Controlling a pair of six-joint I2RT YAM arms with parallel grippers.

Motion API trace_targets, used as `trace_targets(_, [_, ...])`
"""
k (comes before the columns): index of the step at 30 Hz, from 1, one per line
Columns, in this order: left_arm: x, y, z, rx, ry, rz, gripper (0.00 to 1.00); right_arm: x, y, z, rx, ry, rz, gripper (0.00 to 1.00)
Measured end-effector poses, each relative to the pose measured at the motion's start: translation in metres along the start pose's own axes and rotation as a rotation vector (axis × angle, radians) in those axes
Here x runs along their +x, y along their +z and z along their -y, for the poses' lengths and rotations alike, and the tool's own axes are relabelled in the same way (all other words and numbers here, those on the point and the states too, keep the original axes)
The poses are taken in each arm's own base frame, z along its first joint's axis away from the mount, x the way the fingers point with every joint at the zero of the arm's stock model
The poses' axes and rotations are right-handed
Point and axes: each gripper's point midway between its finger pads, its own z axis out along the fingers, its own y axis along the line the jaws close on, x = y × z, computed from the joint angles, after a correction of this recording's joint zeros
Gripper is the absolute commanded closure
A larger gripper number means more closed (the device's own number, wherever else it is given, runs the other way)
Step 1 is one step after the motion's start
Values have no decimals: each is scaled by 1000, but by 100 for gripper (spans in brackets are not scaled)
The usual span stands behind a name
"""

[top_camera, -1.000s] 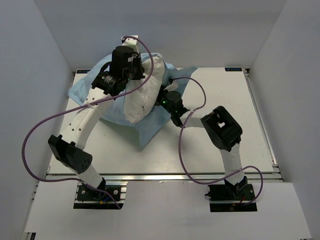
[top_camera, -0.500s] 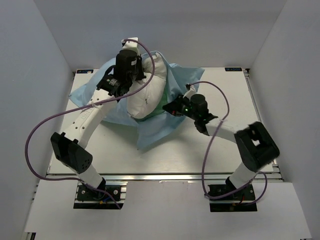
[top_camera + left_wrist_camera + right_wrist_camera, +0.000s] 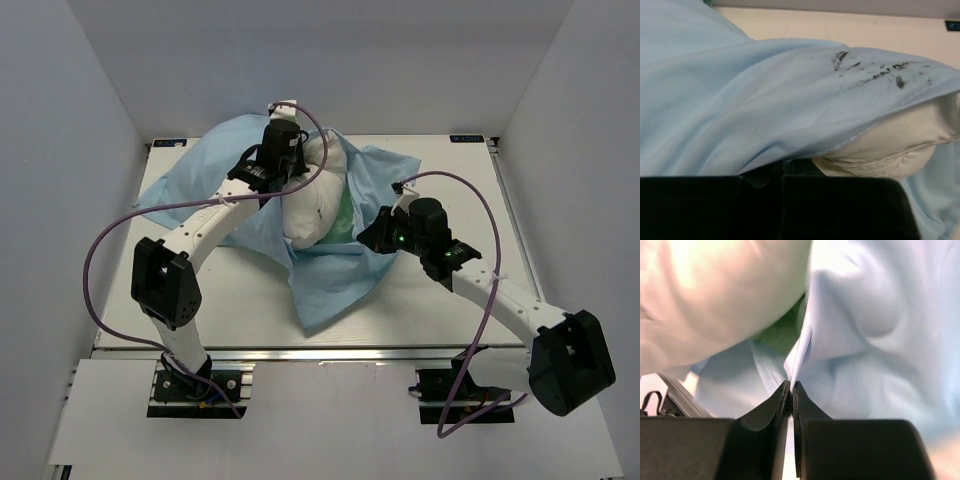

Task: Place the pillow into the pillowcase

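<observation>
The white pillow [image 3: 312,200] stands plump at the back middle of the table, partly wrapped by the light blue pillowcase [image 3: 340,285], whose green inner face [image 3: 346,212] shows beside it. My left gripper [image 3: 292,160] sits on top of the pillow. In the left wrist view its dark fingers [image 3: 790,170] are shut where the pillow [image 3: 900,145] seam meets the pillowcase [image 3: 740,100] hem, with the tips hidden. My right gripper [image 3: 368,238] is to the right of the pillow. In its wrist view the right gripper [image 3: 791,385] is shut on the pillowcase [image 3: 880,340] hem, beside the pillow [image 3: 715,300].
The white table [image 3: 480,200] is enclosed by grey walls on the left, back and right. Purple cables loop from both arms over the table. Loose pillowcase cloth spreads to the back left corner [image 3: 170,190] and toward the front middle.
The right arm has swung out to the right and its gripper closed on the pillowcase hem, pulling it rightward. The left arm carried the pillow to the right. The cloth lies more spread out.
</observation>
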Motion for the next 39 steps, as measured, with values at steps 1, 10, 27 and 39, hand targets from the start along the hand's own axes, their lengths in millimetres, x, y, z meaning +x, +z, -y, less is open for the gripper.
trace_targets(1, [6, 2, -2, -5, 4, -12, 100, 1, -2, 1, 5, -4, -3, 90])
trace_targets(10, [41, 1, -1, 63, 6, -40, 100, 14, -8, 2, 22, -2, -90, 100])
trace_targets(27, [15, -99, 61, 562, 75, -26, 2, -71, -28, -33, 0, -66, 134, 100])
trace_targets(39, [-2, -153, 98, 739, 148, 33, 85, -75, -29, -31, 13, -62, 128, 100])
